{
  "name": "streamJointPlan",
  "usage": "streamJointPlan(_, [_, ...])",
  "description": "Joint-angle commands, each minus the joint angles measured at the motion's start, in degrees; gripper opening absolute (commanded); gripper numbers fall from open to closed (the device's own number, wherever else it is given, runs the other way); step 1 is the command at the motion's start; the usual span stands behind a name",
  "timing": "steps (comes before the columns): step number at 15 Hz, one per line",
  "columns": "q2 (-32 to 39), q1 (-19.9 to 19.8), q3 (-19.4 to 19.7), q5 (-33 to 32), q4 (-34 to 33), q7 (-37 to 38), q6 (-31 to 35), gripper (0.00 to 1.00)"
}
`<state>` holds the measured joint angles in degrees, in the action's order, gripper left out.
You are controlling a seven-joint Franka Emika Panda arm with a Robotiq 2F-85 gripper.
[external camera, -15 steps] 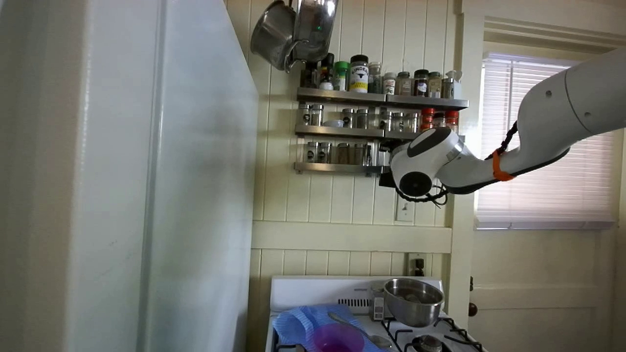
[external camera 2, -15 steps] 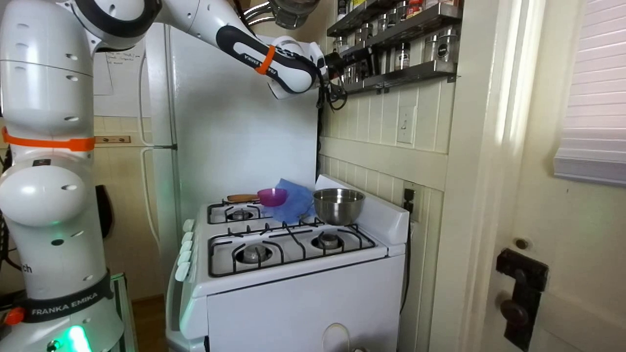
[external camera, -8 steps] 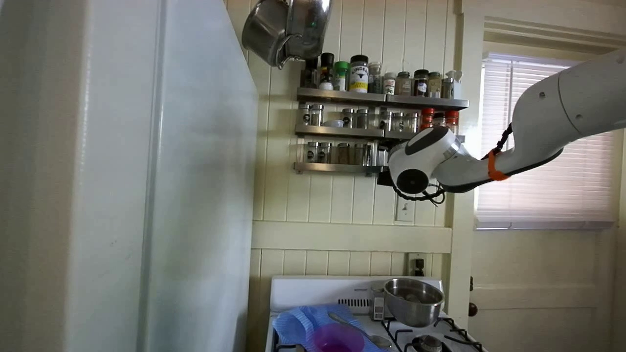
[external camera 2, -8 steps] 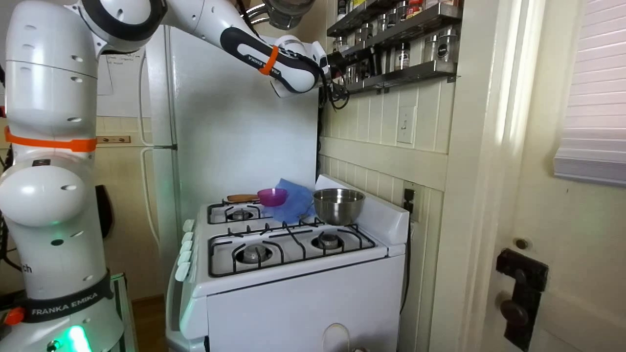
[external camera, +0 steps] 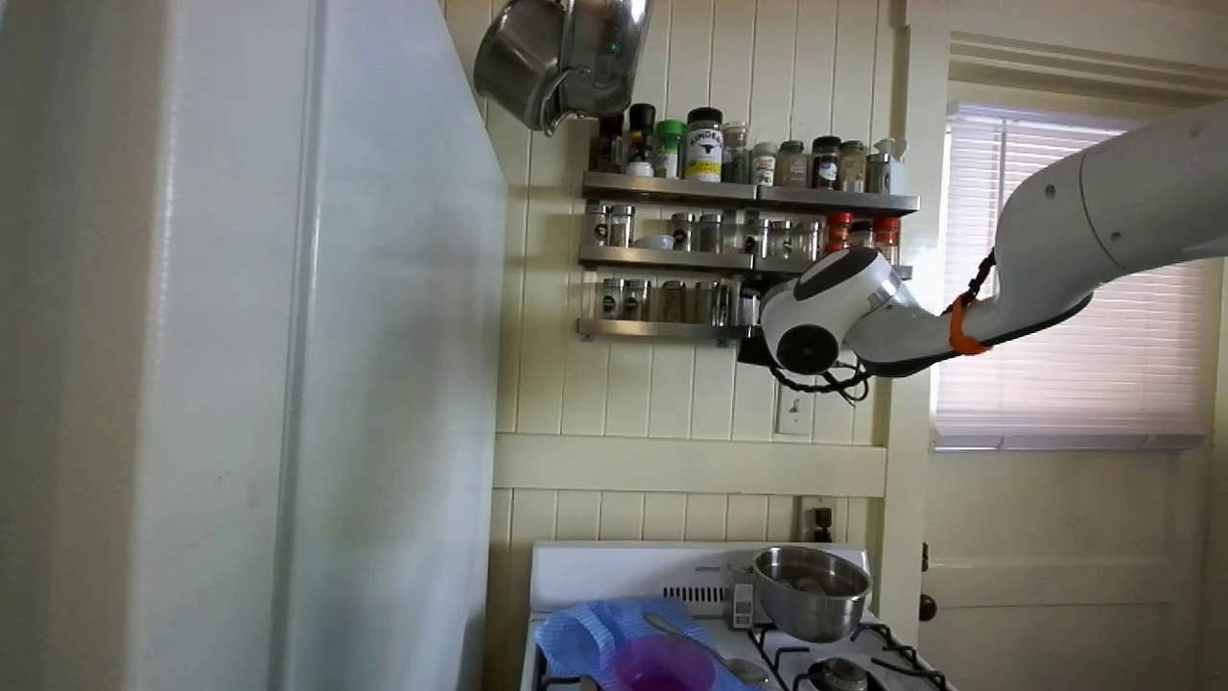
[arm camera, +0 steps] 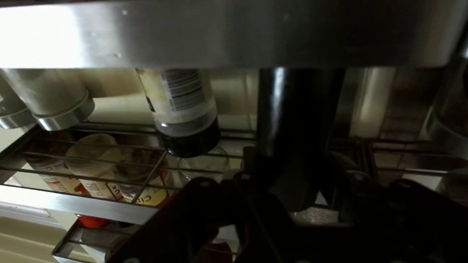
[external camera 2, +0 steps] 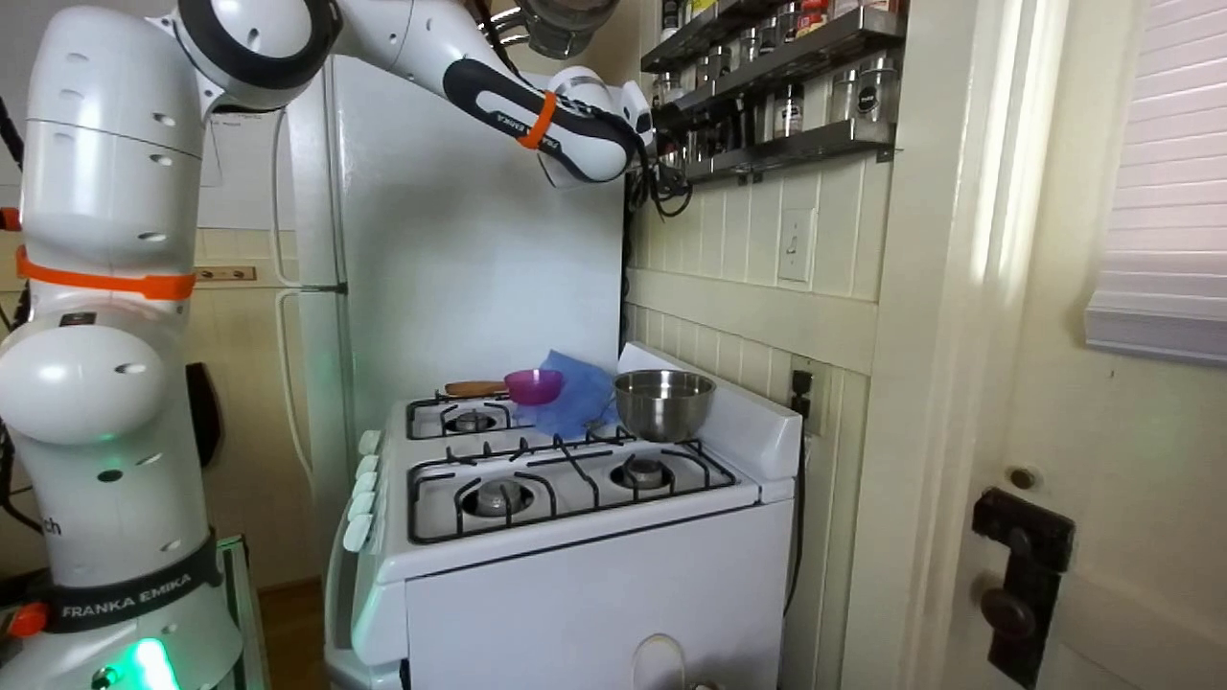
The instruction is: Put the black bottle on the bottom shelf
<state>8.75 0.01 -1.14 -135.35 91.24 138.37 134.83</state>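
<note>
Upright black bottle (arm camera: pixel 300 106) is flanked by gripper (arm camera: pixel 296 175) at bottom shelf (external camera: pixel 662 329)

In the wrist view, where the scene is shown upside down, the black bottle's long axis is set roughly square to the shelf's front rail (arm camera: pixel 204 36), its top pointed toward the tier above. Its lower end is hidden by the rail, so whether the base is seated cannot be told. Its upper end is flanked on both sides by the gripper; in the deep shadow, whether it is clasped or merely straddled cannot be told.

Just beside it, a black-capped jar (arm camera: pixel 179 106) is stood behind the same rail, with a metal-lidded jar (arm camera: pixel 60 91) placed farther along. On the middle tier (external camera: pixel 667 256), a small pale bowl (external camera: pixel 654 242) is set among jars. Below, a steel bowl (external camera 2: pixel 663 410) and a purple bowl (external camera 2: pixel 534 386), the latter by a blue cloth (external camera 2: pixel 580 383), are seen on the stove (external camera 2: pixel 594 585) in both exterior views.

A barcode is printed on the black-capped jar. "Cin" can be read on a label (arm camera: pixel 146 197) beyond it, "KINDER" on a top-tier bottle (external camera: pixel 704 149), and "FRANKA EMIKA" on the arm's base (external camera 2: pixel 125 599).
</note>
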Motion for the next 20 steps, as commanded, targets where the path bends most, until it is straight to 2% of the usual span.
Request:
streamJointPlan(1, [1.2,-1.0,-0.1,2.3,-2.3,-0.8,3.2,0.18])
streamJointPlan(8, [2.0,-1.4,-0.1,5.3,-3.1,-4.1,4.6,0.18])
streamJointPlan(9, [2.1,-1.4,0.0,5.7,-3.1,-5.1,4.3,0.56])
streamJointPlan(10, [2.2,-1.4,-0.1,6.0,-3.3,-5.7,4.3,0.70])
streamJointPlan(14, [2.5,-1.4,-0.1,7.0,-4.0,-7.9,4.1,0.98])
streamJointPlan(20, [2.3,-0.8,-0.3,6.4,-2.4,-8.7,1.3,1.00])
